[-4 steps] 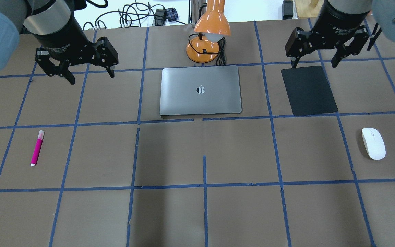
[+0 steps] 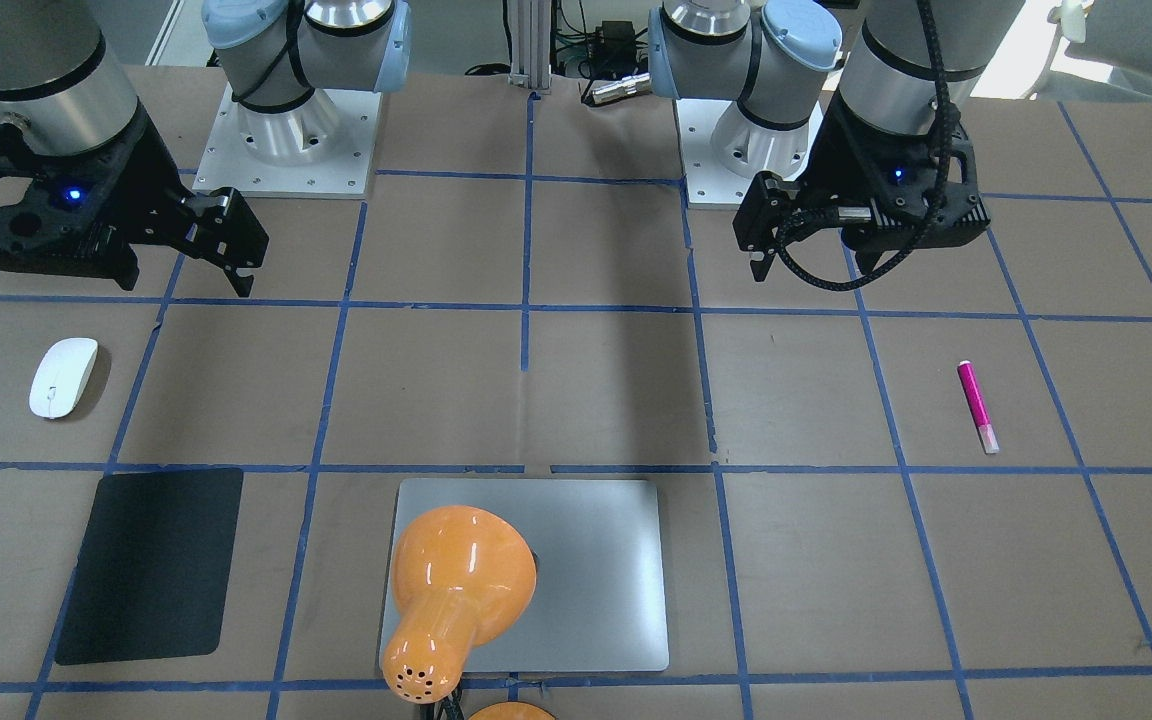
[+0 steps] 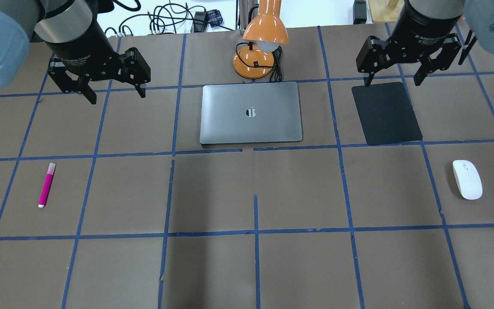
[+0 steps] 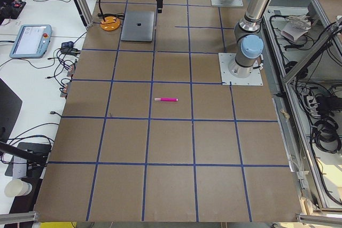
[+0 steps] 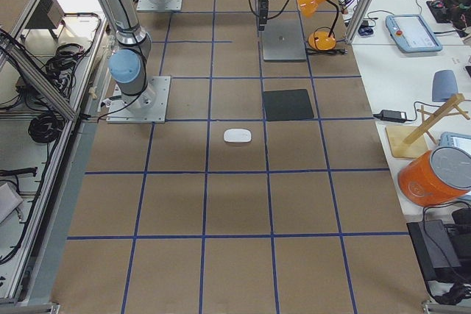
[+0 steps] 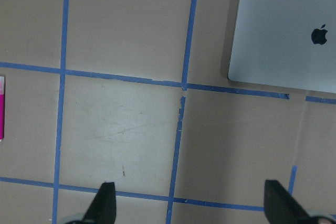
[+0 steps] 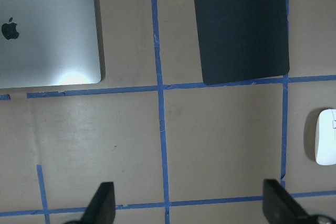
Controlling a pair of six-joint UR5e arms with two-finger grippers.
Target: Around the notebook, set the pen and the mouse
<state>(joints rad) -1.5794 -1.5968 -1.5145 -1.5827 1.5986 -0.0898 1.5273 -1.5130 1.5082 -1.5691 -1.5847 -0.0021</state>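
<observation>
The pink pen (image 3: 46, 185) lies on the table's left side, well in front of my left gripper (image 3: 117, 98), which hangs open and empty above the table, left of the notebook (image 3: 230, 124). In the left wrist view the pen (image 6: 1, 108) is just visible at the left edge and the notebook (image 6: 283, 30) fills the top right. The white mouse (image 3: 467, 179) rests at the right. My right gripper (image 3: 392, 83) hovers open and empty over the far edge of a black mat, with the mouse (image 7: 326, 144) at the right edge of its wrist view.
A thin black mat (image 3: 386, 113) lies right of the notebook. An orange desk lamp (image 3: 260, 43) with its cord stands just behind the notebook. Blue tape lines grid the brown table. Cables and other equipment lie beyond the far edge.
The left gripper has shifted slightly to the right and the right gripper has barely moved. Pen, mouse and notebook lie where they were.
</observation>
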